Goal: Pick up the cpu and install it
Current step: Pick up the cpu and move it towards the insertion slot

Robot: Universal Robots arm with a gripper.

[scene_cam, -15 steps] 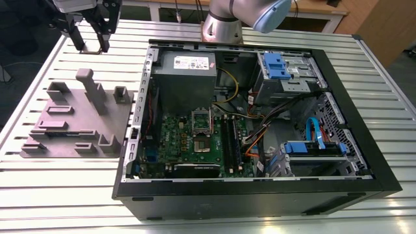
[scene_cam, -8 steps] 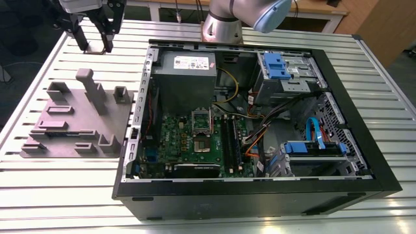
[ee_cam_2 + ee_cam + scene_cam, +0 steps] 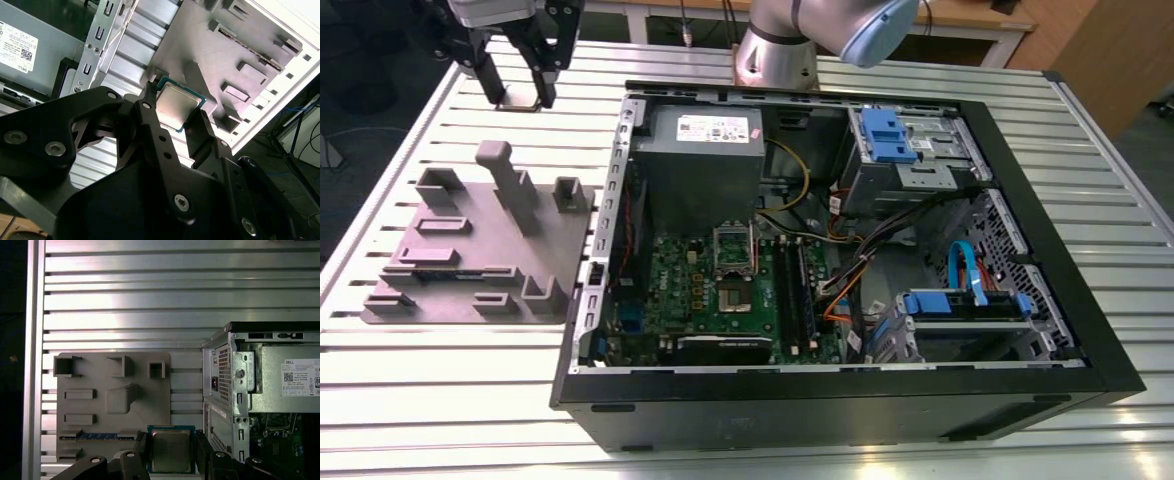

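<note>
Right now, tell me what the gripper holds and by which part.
The small square silver-topped cpu, clamped by its two opposite edges between the black fingers.

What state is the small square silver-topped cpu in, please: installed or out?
Out: the small square silver-topped cpu sits clamped in the black claw, clear of the grey fixture plate and outside the open computer case.

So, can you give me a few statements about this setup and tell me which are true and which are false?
1. The case is open, with the board in sight. True.
2. The claw grips the cpu. True.
3. The cpu sits in the board. False: it is between the claw's fingers, outside the case.
4. The plate lies inside the case. False: it lies on the table beside the case, on the exterior view's left.
</note>
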